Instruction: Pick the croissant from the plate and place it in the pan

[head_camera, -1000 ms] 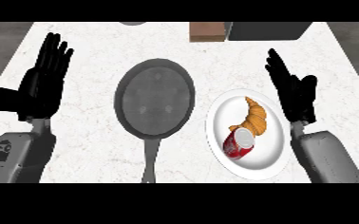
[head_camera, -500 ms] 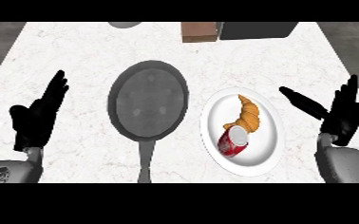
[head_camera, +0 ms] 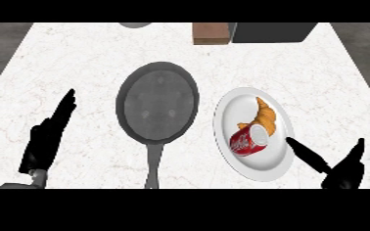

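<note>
Left hand [head_camera: 45, 142]: near the counter's left edge, low in the view; fingers straight and together, pointing up and to the right; holds nothing. Its wrist is cut off at the lower edge.
Grey object [head_camera: 134, 24]: only a rounded sliver shows at the counter's far edge, left of centre; what it is cannot be told.
Pan [head_camera: 157, 102]: dark, round, with nothing in it, left of the counter's middle; handle runs toward the near edge and is cut off there.
Brown box [head_camera: 211, 33]: at the far edge, its top cut off.
Dark block [head_camera: 273, 32]: just beside the brown box on its right, also cut off at the top.
Plate [head_camera: 233, 108]: white, right of the pan and close to it without touching.
Croissant [head_camera: 265, 115]: lying on the plate's right half, untouched.
Red can [head_camera: 249, 141]: lying on its side on the plate, touching the croissant's near end and hiding a little of it.
Right hand [head_camera: 345, 171]: near the counter's near right corner; fingers spread wide, one reaching over the plate's near right rim, holding nothing. The palm is mostly cut off below.
Change: both hands sit lower in the view than half a second ago, and the right hand has closed in on the plate; pan, plate and croissant lie as before, but the can has turned.
Obstruction: the red can lies just beside the croissant, on its near left side.
</note>
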